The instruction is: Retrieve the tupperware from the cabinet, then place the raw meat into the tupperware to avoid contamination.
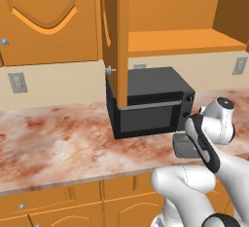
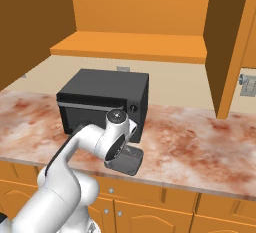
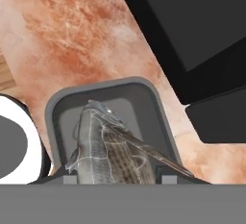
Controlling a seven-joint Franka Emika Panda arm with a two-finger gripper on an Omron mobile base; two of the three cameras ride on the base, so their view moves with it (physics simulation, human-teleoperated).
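Jaws of mine stand partly apart on a raw fish (image 3: 113, 151), grey-brown and scaly, its body rising between my two fingers in the hand view with its head end over the tupperware (image 3: 108, 98). My gripper (image 3: 115, 177) hangs straight above that container, and whether the fish touches its floor I cannot tell.

Just below me, the tupperware (image 2: 126, 162) sits on the marbled bench (image 1: 53, 143) close to the front edge, its grey rounded rim clear on three sides. My own white forearm covers part of it from the left base view (image 1: 184, 145).

Directly behind it stands the black microwave (image 2: 102, 99), its front face near the container's far rim, which leaves little room that way. To the right of the microwave the bench (image 2: 200, 142) lies open and bare.

Farther up, the cabinet (image 2: 135, 12) stands open, its shelf (image 1: 175, 41) bare, one door (image 1: 116, 36) swung out over the microwave's left corner.
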